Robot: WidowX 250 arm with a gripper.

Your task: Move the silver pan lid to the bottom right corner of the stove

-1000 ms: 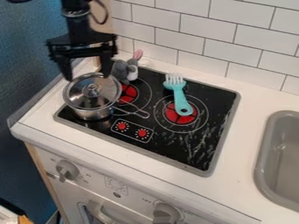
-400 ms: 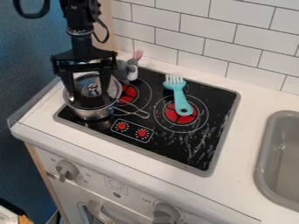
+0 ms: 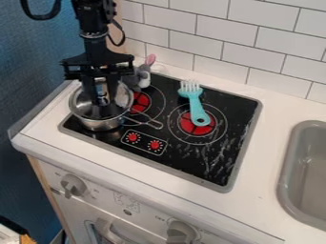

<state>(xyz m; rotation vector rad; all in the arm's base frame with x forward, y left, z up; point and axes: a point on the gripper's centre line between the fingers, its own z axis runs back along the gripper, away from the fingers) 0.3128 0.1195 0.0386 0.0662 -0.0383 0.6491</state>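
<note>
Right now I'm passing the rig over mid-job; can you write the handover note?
Gripper: down at the middle of the lid; whether it has a grip, I can't tell.
Lid: on the pot, left side of the stove.
Done: gripper positioned at the lid.
Left: confirm grip, lift, carry to the bottom right corner, set down.

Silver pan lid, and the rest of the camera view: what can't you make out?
- Whether the black robot hand grips the silver pan lid: camera view, hand covers the contact.
- Inside the silver metal pot: camera view, blocked by lid and hand.
- Grey sink's far right: camera view, cut off by right edge.
</note>
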